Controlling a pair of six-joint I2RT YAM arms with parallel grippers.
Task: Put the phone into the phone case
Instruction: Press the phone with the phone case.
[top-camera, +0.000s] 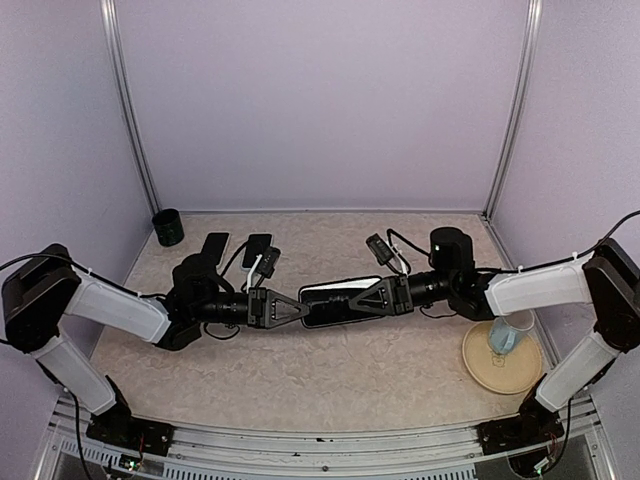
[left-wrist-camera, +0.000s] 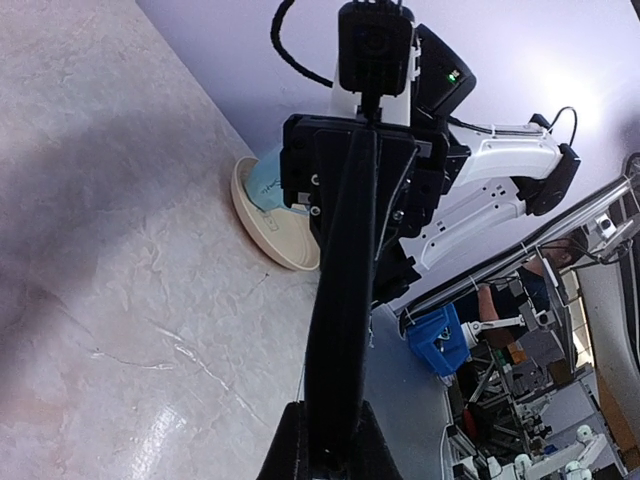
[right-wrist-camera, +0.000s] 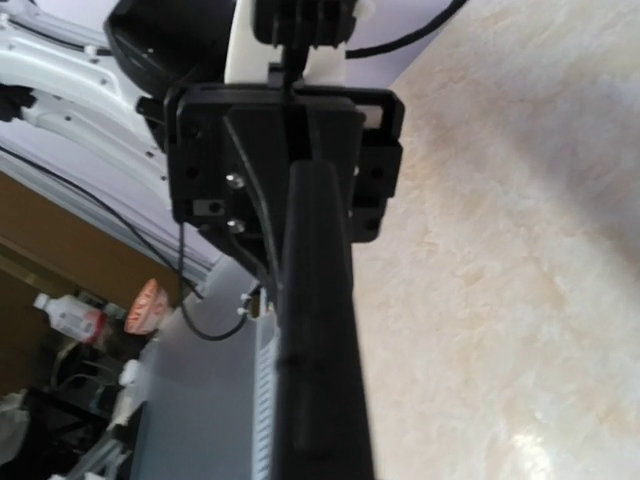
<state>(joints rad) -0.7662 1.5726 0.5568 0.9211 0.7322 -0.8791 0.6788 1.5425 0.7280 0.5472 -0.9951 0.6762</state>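
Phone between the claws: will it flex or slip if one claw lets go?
Likely stiff: the phone runs straight between left claw and right claw. Its thin edge looks slippery; held at one end, it might pivot.

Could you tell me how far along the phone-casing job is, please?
Done, apparently: the pickup. In hand: the left gripper and right gripper each clamp one end of a dark slab mid-table. Left: seating, perhaps; I cannot tell whether the slab is phone, case or both. Two flat dark items lie at the back left.
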